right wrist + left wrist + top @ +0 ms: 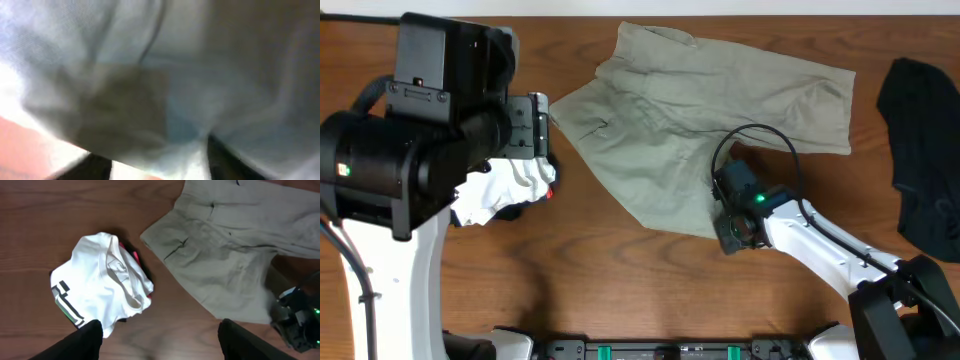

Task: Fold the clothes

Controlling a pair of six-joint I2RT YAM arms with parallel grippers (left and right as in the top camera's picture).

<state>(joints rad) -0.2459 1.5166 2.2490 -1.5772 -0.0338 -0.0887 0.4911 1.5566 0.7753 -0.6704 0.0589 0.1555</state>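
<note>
**A:** Where's the piece we're folding?

**B:** The khaki garment (700, 110) is spread across the middle of the table (620, 270), reaching toward the far edge. I judge its long axis runs roughly from left to right. The broad end faces left and the narrower end points right.

**A:** Anything else lying about?

**B:** A black garment (920, 150) is heaped at the right edge, well apart from the khaki. A white shirt (100, 280), already a compact bundle, sits near the left edge.

**A:** Which arm is closer to the khaki?

**B:** The right one, clearly. The right gripper (732, 228) is down on the near hem, so almost all of the cloth lies away from it toward the far edge. Its own camera shows only blurred fabric pressed close, so I cannot tell whether the fingers are closed on it.

**A:** And the left?

**B:** The left gripper (160, 342) hangs high over the left side, nearer the white shirt. Its fingers are spread wide with nothing between them. The khaki's left corner lies to its right.
</note>
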